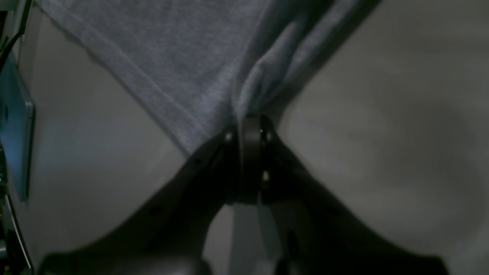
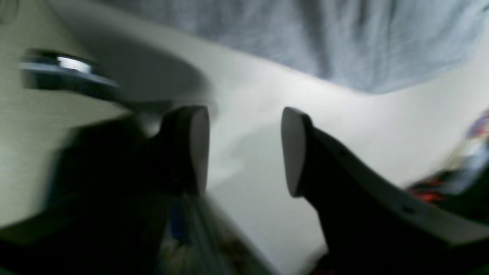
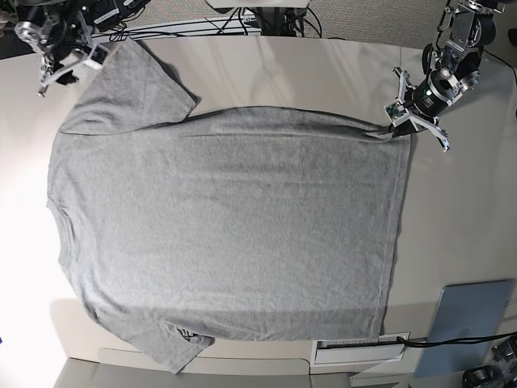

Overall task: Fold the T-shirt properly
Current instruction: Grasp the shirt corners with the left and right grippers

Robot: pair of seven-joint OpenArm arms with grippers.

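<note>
The heather-grey T-shirt (image 3: pixel 226 234) lies spread flat on the table with its plain side up. Its collar points to the left of the base view and its hem to the right. My left gripper (image 3: pixel 398 123) sits at the far hem corner. In the left wrist view its jaws (image 1: pixel 250 124) are shut on a bunched fold of the T-shirt (image 1: pixel 198 65). My right gripper (image 3: pixel 68 69) hovers at the far left by the upper sleeve. It is open (image 2: pixel 246 151) with nothing between the pads, and the T-shirt's edge (image 2: pixel 305 38) lies just beyond them.
A grey-blue flat pad (image 3: pixel 468 323) lies at the near right corner and also shows at the left edge of the left wrist view (image 1: pixel 15 126). A white labelled strip (image 3: pixel 359 349) sits by the near hem. Cables (image 3: pixel 202 20) run along the far table edge.
</note>
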